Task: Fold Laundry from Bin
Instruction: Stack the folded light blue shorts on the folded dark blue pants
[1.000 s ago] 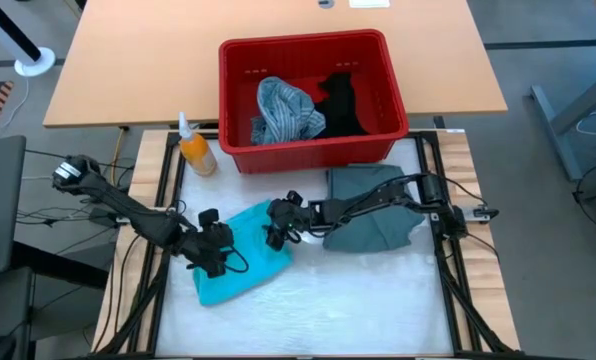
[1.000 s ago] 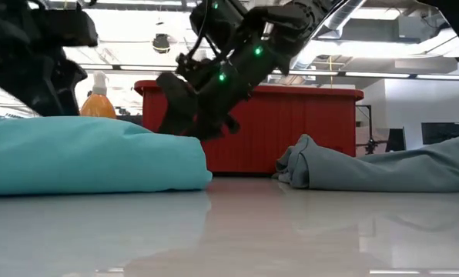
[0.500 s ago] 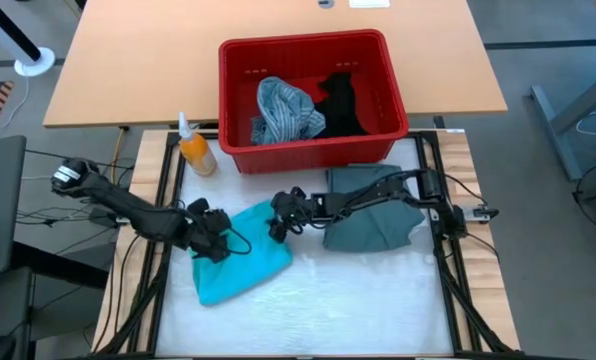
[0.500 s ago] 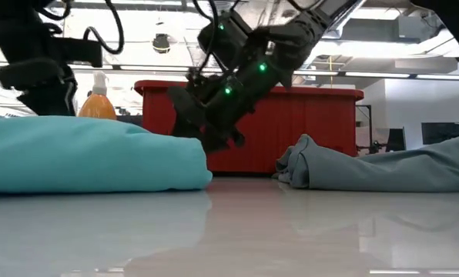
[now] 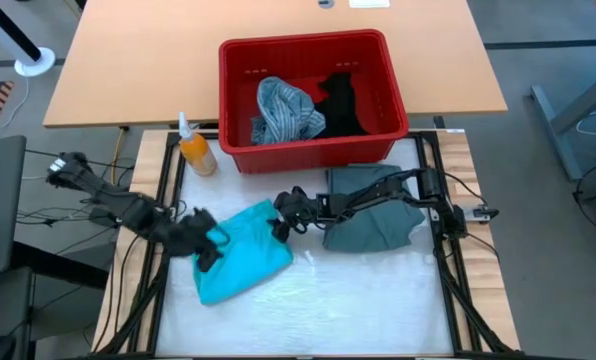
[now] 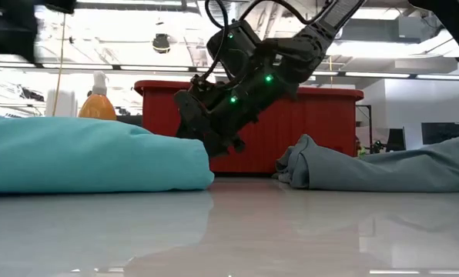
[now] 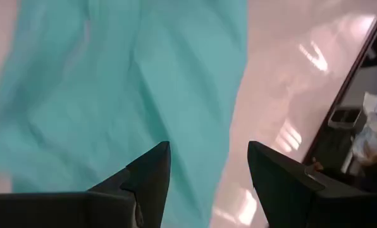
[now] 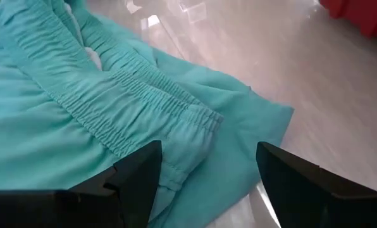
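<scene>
Left end effector (image 5: 204, 245) drawn back leftward over turquoise garment (image 5: 243, 262), fingers apart, right end effector (image 5: 281, 221) apart, empty

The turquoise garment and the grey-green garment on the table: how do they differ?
The turquoise garment lies between both grippers; the grey-green garment lies under the right arm, nearer the red bin. The turquoise one looks flat and smooth; the grey-green one is rumpled. Both rest on the white table, outside the bin.

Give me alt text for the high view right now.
Both grippers, open, sit at the turquoise garment on the white table: left gripper at its left edge, right gripper at its upper right corner. A grey-green garment lies right; the red bin behind holds more laundry.
</scene>
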Robot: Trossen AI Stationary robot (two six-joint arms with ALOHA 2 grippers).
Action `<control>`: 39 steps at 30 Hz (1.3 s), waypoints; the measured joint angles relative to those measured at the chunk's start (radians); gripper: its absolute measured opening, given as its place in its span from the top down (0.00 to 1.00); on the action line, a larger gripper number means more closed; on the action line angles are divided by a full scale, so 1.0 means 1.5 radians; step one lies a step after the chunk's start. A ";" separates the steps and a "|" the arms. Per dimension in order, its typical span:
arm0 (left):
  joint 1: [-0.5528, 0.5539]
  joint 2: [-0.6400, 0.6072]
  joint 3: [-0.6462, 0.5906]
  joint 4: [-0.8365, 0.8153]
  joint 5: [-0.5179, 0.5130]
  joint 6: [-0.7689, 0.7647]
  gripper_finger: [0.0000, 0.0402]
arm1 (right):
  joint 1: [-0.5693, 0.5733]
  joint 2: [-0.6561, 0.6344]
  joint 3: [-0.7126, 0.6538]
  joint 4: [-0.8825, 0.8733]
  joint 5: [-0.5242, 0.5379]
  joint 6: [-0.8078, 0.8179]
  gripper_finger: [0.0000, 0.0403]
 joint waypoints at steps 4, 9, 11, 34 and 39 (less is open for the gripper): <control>-0.086 0.015 -0.001 -0.046 -0.027 -0.187 0.51 | -0.007 0.000 0.000 0.000 -0.017 0.007 0.29; -0.165 0.045 -0.001 -0.056 -0.099 -0.349 0.50 | -0.006 0.000 0.000 0.016 -0.027 0.007 0.29; -0.172 0.063 -0.001 -0.073 -0.096 -0.374 0.49 | -0.005 -0.002 0.001 0.019 -0.031 0.007 0.29; -0.189 0.173 -0.143 0.032 -0.059 -0.518 0.22 | 0.035 -0.056 0.005 -0.041 -0.003 0.057 0.29; -0.187 0.208 -0.171 0.081 -0.060 -0.533 0.22 | 0.043 -0.016 0.003 -0.038 -0.001 0.073 0.29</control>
